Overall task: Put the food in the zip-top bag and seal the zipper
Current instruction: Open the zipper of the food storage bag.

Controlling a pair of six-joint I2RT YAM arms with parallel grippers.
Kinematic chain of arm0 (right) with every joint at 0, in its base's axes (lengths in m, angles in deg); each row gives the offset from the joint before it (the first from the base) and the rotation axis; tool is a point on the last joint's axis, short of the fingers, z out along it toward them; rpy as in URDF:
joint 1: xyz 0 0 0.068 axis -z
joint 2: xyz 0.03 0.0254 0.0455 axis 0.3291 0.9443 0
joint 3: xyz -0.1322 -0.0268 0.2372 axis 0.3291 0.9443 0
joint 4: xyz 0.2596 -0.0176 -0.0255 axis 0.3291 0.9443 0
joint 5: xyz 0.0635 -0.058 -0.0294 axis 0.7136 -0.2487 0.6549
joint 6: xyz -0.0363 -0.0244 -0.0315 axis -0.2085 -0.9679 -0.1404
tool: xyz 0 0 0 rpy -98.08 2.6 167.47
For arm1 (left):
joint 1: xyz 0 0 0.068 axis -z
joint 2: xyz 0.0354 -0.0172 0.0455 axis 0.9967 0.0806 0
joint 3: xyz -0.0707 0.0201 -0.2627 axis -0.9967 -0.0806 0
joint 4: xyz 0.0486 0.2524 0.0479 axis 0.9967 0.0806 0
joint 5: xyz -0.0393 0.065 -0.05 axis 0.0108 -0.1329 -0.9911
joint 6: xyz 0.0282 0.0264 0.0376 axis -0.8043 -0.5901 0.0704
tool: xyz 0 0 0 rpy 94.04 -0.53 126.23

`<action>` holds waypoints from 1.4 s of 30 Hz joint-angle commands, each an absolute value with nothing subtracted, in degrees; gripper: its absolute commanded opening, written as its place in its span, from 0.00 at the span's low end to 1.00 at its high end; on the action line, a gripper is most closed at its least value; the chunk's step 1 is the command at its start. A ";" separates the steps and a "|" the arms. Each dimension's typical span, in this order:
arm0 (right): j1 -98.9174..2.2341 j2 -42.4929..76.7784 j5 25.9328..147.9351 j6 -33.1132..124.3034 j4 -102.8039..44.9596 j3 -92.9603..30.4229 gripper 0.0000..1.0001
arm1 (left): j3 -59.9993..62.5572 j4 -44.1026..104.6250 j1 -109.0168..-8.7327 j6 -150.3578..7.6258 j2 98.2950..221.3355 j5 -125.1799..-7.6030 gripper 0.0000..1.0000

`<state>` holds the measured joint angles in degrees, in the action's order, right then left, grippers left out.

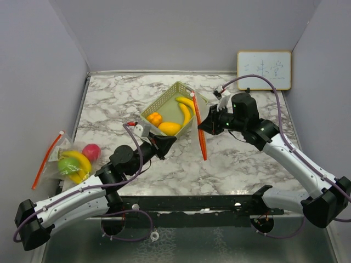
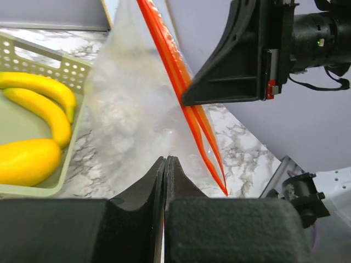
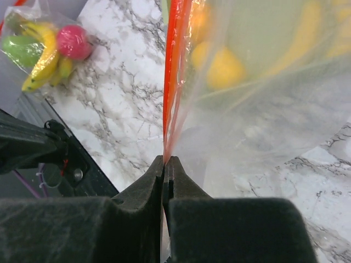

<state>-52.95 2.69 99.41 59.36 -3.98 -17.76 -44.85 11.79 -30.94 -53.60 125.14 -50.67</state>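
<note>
A clear zip-top bag (image 1: 189, 123) with an orange zipper (image 1: 201, 137) hangs upright between my grippers, just in front of the pale green basket (image 1: 164, 98). My left gripper (image 1: 171, 140) is shut on nothing, just short of the bag, jaws closed (image 2: 164, 161). My right gripper (image 1: 202, 127) is shut on the zipper edge (image 3: 171, 82), jaws closed (image 3: 164, 160). The basket holds two bananas (image 1: 186, 109), a yellow fruit (image 1: 169, 127) and a small orange fruit (image 1: 154, 118). The bananas (image 2: 46, 96) and the yellow fruit (image 2: 24, 161) also show in the left wrist view.
A second clear bag (image 1: 68, 161) with an orange zipper (image 1: 46, 159) lies at the table's left edge, holding a banana (image 1: 79, 160) and a green lime (image 1: 67, 164). A red apple (image 1: 91, 151) lies in it too. A whiteboard (image 1: 264, 70) leans on the back right wall.
</note>
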 commanded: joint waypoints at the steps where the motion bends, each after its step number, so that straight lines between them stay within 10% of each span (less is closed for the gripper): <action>1: -52.79 1.10 99.07 57.20 -3.56 -19.01 0.02 | -43.41 16.39 -31.07 -55.86 123.76 -47.03 0.00; 10: -52.79 0.86 112.75 62.19 -13.34 -19.36 0.02 | -47.50 -5.12 -31.01 -51.87 130.87 -66.63 0.42; 31: -52.79 1.10 122.13 65.61 -18.35 -18.70 0.02 | -44.27 -14.63 -31.06 -48.66 140.45 -72.34 0.49; 35: -52.79 1.23 122.81 65.34 -18.14 -18.49 0.02 | -43.95 -16.07 -31.08 -48.92 140.92 -72.17 0.38; 39: -52.79 1.38 122.06 64.48 -16.90 -18.28 0.02 | -43.46 -15.95 -31.10 -49.58 141.09 -72.15 0.00; 42: -52.79 0.90 117.29 63.37 -14.46 -18.72 0.03 | -43.67 -15.36 -31.06 -50.13 140.33 -72.36 0.00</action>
<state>-52.95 2.04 120.72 65.02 -16.15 -17.83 -45.28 -12.96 -30.98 -49.21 140.99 -70.93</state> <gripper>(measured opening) 0.023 0.018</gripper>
